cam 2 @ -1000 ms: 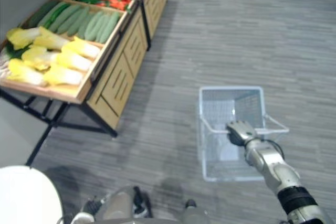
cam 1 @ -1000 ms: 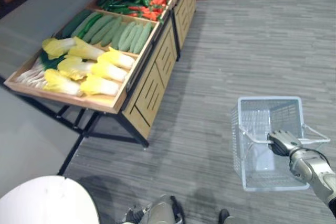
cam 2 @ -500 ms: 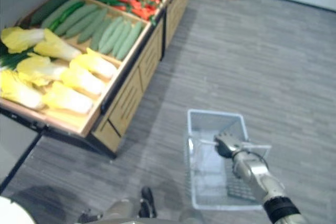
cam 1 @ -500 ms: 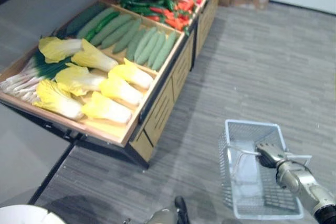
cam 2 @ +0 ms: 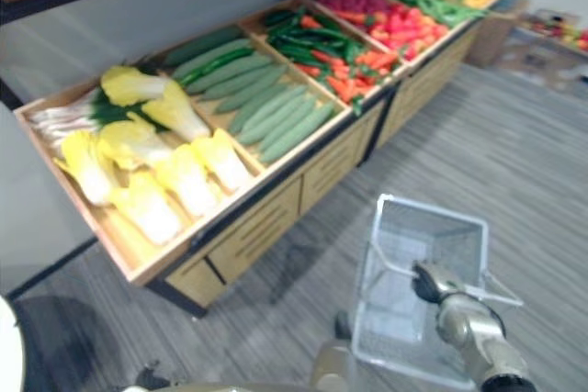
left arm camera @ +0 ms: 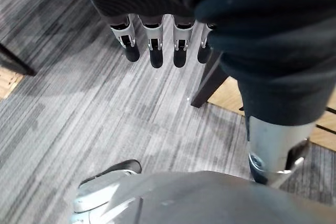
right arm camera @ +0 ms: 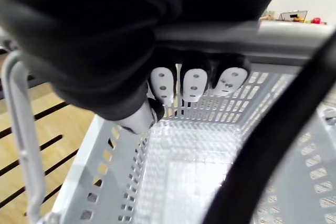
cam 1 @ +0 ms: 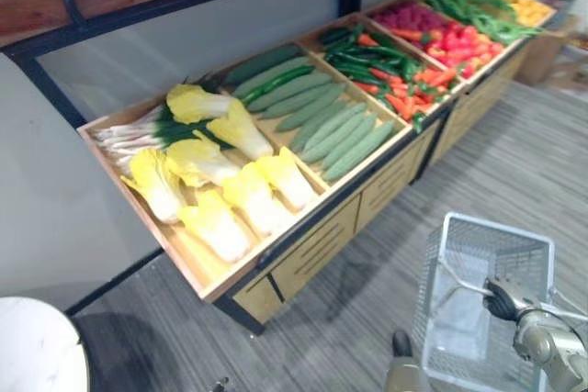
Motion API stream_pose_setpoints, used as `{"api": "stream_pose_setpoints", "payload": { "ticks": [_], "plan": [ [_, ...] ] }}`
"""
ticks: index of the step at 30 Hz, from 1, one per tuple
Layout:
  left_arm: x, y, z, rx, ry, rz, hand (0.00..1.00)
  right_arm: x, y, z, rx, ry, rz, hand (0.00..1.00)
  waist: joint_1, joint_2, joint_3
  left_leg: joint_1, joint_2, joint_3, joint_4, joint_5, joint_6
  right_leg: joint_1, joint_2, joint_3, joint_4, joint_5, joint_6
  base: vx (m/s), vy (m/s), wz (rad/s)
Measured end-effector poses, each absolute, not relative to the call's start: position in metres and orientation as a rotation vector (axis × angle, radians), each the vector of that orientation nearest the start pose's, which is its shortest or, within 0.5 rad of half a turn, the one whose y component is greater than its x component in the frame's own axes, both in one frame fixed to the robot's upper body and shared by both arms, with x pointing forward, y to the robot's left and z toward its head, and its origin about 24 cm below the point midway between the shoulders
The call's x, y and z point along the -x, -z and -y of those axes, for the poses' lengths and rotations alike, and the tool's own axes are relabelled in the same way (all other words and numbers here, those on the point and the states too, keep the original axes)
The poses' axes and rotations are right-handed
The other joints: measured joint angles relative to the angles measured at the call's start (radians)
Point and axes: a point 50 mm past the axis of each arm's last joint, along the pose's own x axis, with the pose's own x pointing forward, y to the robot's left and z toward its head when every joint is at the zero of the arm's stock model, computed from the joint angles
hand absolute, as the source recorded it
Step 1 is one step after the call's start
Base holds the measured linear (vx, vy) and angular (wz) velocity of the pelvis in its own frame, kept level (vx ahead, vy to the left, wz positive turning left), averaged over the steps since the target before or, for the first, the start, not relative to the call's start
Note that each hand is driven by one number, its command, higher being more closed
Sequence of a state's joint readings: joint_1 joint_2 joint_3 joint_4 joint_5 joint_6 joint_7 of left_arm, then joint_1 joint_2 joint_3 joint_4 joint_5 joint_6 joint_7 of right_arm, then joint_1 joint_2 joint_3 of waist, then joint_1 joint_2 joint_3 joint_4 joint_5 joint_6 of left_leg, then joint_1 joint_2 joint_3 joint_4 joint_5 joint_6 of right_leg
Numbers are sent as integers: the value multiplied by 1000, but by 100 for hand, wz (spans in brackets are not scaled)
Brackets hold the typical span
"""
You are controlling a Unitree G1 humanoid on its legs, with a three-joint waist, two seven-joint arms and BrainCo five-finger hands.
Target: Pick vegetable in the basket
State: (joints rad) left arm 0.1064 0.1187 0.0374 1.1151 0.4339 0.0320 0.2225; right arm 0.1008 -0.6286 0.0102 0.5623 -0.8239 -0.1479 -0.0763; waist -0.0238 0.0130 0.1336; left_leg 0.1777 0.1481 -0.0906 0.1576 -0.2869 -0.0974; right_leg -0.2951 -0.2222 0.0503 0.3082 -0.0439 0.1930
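Your right hand [cam 1: 503, 298] is curled round the handle [right arm camera: 283, 31] of the basket [cam 1: 496, 228], which is empty. The cabbages [cam 1: 248, 195] and cucumbers [cam 1: 331, 126] lie on the wooden stand [cam 1: 308, 250] beside the basket. Your left hand [left arm camera: 152, 45] hangs with straight fingers, holding nothing. Reach too fast and the basket may swing into the stand, or a cabbage may slip.

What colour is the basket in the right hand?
The basket in the right hand is pale grey, with perforated walls; best in the left eye view.
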Motion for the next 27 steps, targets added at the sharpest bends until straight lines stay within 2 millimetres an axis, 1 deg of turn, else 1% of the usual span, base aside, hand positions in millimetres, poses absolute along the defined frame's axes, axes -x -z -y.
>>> {"api": "stream_pose_setpoints", "payload": {
  "ticks": [1,2,3,4,5,6,8,9,10,11,12,13,14,15,17,18,19,20,21,22,24,25,27],
  "plan": [
    [-70,165,-211,-561,-77,-1202,0,-186,34,328,1405,-147,-556,100,2,13,-1,-13,25,0,-12,61,-22,1,15,-33,18,-12,-24,284,-411,63],
    [-67,166,-212,-535,-113,-1211,0,-184,34,329,1405,-144,-566,100,-3,16,-3,-39,43,-2,-14,116,-39,1,19,-71,23,-18,-33,262,-394,61],
    [-67,166,-212,-510,-139,-1215,0,-182,35,331,1401,-142,-576,100,-4,17,-4,-55,51,1,-10,140,-43,3,21,-89,20,-23,-41,231,-357,77],
    [-66,166,-213,-480,-169,-1221,0,-178,38,334,1389,-136,-604,100,-9,28,-13,-99,73,5,7,183,-42,19,24,-139,4,-26,-50,234,-306,94],
    [-67,165,-213,-459,-188,-1219,0,-173,42,337,1384,-138,-630,100,-19,29,-14,-135,90,49,27,233,-40,42,24,-187,-19,-20,-61,253,-340,102],
    [-67,165,-213,-454,-197,-1220,0,-170,44,338,1380,-138,-642,100,-24,30,-14,-145,99,85,27,263,-41,59,22,-212,-33,-18,-65,184,-264,119],
    [-73,163,-214,-464,-215,-1200,0,-154,48,344,1357,-118,-693,100,-31,26,-11,-158,127,276,-18,390,-32,130,12,-309,-85,-8,-80,141,-230,121],
    [-75,163,-214,-465,-219,-1193,0,-149,49,346,1352,-115,-708,100,-31,26,-11,-161,132,321,-31,415,-25,146,6,-336,-99,-6,-84,108,-161,109],
    [-79,162,-213,-466,-220,-1176,0,-145,50,349,1341,-95,-721,100,-29,26,-11,-165,133,410,-55,434,-12,168,-2,-377,-119,-5,-86,43,-52,79],
    [-82,161,-212,-473,-217,-1166,0,-145,49,350,1338,-85,-724,100,-30,26,-12,-170,125,443,-65,433,-13,172,-5,-392,-124,-5,-87,24,-14,92],
    [-87,160,-211,-481,-216,-1150,0,-143,50,350,1326,-69,-731,100,-34,27,-12,-176,103,497,-104,441,-9,180,-7,-429,-134,-5,-87,-11,2,92],
    [-96,157,-211,-484,-225,-1121,0,-139,52,350,1309,-56,-741,100,-37,29,-13,-173,99,518,-150,458,-13,182,-1,-458,-135,-5,-87,-21,14,88],
    [-100,155,-212,-486,-236,-1102,0,-139,52,350,1307,-56,-741,100,-35,29,-13,-175,97,513,-167,460,-14,180,1,-464,-136,-5,-87,-41,40,66],
    [-109,150,-214,-492,-258,-1060,0,-140,53,348,1303,-52,-735,100,-28,28,-13,-177,90,509,-192,459,-14,178,0,-470,-141,-4,-87,-60,80,40],
    [-127,139,-219,-495,-314,-975,0,-140,56,344,1289,-50,-733,100,-27,25,-16,-196,80,494,-203,455,-19,180,-1,-471,-168,18,-82,-96,106,38],
    [-141,126,-226,-492,-391,-890,0,-140,59,339,1271,-49,-724,100,-25,20,-18,-213,75,488,-210,447,-28,177,2,-470,-197,33,-83,-111,94,26],
    [-147,119,-229,-477,-421,-851,0,-140,60,337,1263,-45,-720,100,-25,19,-18,-220,75,488,-212,440,-32,175,4,-471,-208,40,-84,-143,112,17],
    [-160,103,-234,-468,-476,-751,0,-139,64,332,1245,-37,-717,100,-25,20,-18,-229,76,488,-213,415,-30,173,10,-473,-227,52,-86,-102,78,6],
    [-166,94,-235,-470,-503,-700,0,-139,65,331,1234,-31,-716,100,-24,23,-19,-229,78,488,-216,400,-32,172,14,-473,-233,58,-82,-120,109,1],
    [-178,76,-236,-471,-546,-598,0,-138,68,326,1209,-12,-714,100,-24,24,-19,-228,75,488,-224,375,-34,171,15,-469,-241,69,-80,-95,98,-2],
    [-195,49,-237,-483,-601,-450,0,-136,74,317,1171,-9,-713,100,-25,10,-20,-232,50,493,-223,363,-26,171,5,-430,-270,87,-78,-136,133,-4],
    [-201,38,-235,-506,-622,-390,0,-137,75,315,1163,-4,-710,100,-27,10,-21,-237,37,496,-223,358,-21,169,-3,-412,-288,101,-75,-139,125,-5],
    [-209,24,-232,-509,-655,-320,0,-138,75,314,1161,10,-702,100,-27,13,-22,-249,25,498,-224,357,-20,157,-11,-391,-300,114,-72,-82,74,-5]
  ]
}}
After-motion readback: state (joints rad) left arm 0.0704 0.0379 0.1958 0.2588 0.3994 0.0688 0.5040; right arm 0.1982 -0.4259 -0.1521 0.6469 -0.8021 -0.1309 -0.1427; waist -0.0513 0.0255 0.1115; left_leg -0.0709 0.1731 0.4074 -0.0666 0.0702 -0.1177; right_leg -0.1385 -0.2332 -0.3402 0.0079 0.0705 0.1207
